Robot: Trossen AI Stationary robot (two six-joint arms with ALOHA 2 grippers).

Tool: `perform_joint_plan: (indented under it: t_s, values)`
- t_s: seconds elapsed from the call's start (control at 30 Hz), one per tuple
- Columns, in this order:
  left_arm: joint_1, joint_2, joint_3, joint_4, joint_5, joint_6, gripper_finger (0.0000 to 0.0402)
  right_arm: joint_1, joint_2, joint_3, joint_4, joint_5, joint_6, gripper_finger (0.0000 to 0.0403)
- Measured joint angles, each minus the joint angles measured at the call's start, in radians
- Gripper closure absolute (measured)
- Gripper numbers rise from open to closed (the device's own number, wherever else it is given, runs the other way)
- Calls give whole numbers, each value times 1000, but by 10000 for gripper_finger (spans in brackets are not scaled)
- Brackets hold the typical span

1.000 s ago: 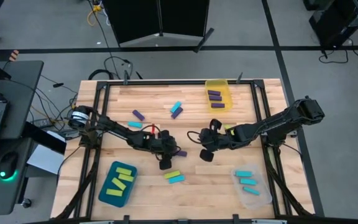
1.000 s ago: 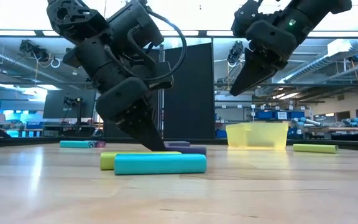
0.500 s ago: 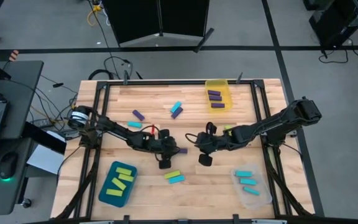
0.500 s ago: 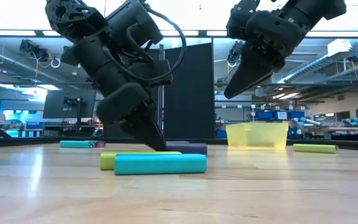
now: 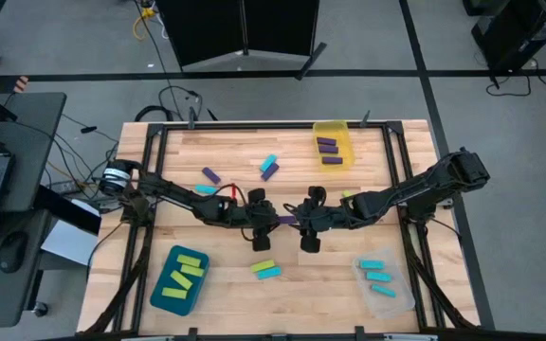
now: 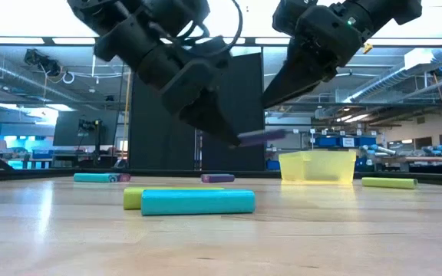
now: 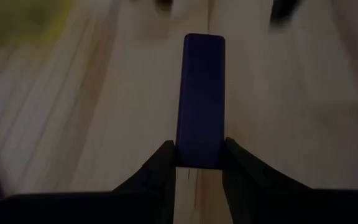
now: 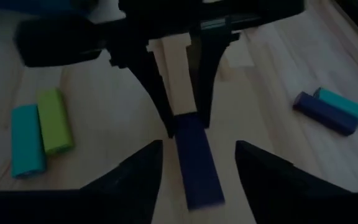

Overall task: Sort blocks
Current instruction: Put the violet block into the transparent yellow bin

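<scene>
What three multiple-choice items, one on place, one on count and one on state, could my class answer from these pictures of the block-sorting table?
1. Where is the purple block that the left gripper holds?
A. lifted above the table
B. inside the yellow bin
C. lying on the clear tray

2. How many cyan blocks lie in the clear tray?
A. one
B. three
C. six

3. How is the right gripper?
A. shut on a green block
B. open, facing the held purple block
C. shut on a cyan block

Answers:
1 A, the low view shows it in the air above the table, held at one end.
2 B, the high view shows three cyan bars there.
3 B, its wrist view shows both fingers spread apart with the block's free end between them, untouched.
</scene>
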Motion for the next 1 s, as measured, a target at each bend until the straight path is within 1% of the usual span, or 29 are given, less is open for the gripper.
perform_joint_plan:
  t_s: [0.1,0.23,0.4,0.7,0.8,0.97,1.0]
  values:
    - [0,0,40,-28,6,1,299,-4,0,0,-5,0,-3,174]
    - [0,0,87,-59,13,26,299,-6,0,0,-23,0,-16,171]
    - [0,0,127,-71,22,54,299,-6,0,0,-38,0,-35,185]
    - [3,0,131,-74,49,55,299,-6,0,0,-60,-19,-37,205]
    - [5,0,131,-73,49,54,299,-8,0,0,-69,-27,-37,221]
    - [7,0,131,-73,51,56,299,-8,0,0,-86,-41,-48,282]
    - [6,0,131,-73,52,56,299,-8,0,0,-86,-48,-50,282]
